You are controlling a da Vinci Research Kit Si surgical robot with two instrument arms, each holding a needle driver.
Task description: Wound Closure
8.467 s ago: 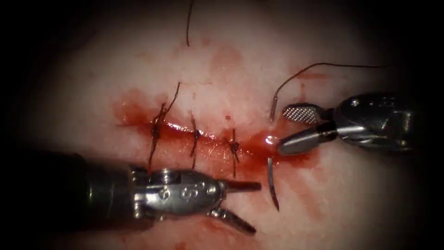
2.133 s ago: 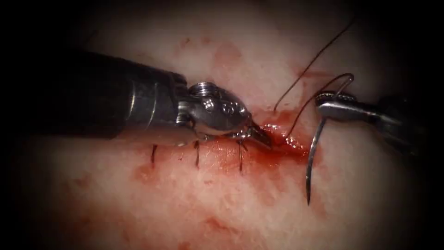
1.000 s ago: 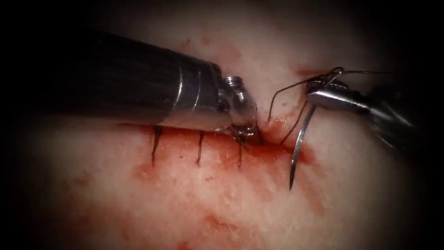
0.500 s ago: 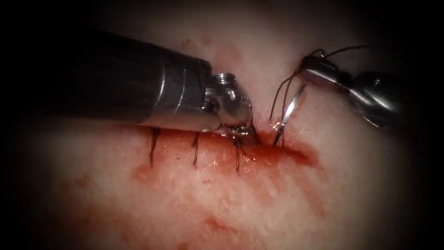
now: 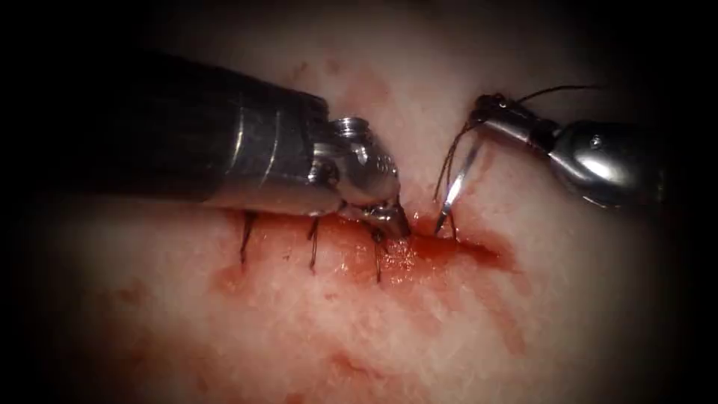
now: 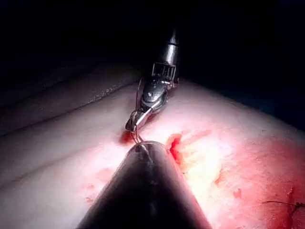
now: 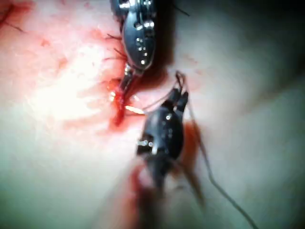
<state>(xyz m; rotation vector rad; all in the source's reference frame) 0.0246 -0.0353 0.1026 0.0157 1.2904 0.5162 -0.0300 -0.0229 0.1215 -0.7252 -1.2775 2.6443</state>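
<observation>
The curved needle (image 5: 462,173) was pinched near its thread end by the right tool (image 5: 493,112), its tip at the cut (image 5: 449,243) beside the last stitch (image 5: 377,258). The left tool (image 5: 389,217) was pressed there, seemingly pinching the tissue (image 5: 359,322). The thread (image 5: 446,164) could be snagged.

Pale pinkish-white tissue (image 5: 359,329) is stained with bright red fluid (image 5: 441,251) pooled along the cut (image 5: 479,251). Three dark stitches (image 5: 313,243) are seen as short vertical lines. A shiny silver needle (image 5: 456,183) and thin dark thread (image 5: 557,90) are seen. Both hands, left (image 5: 393,221) and right (image 5: 493,112), are polished silver on dark shafts.
</observation>
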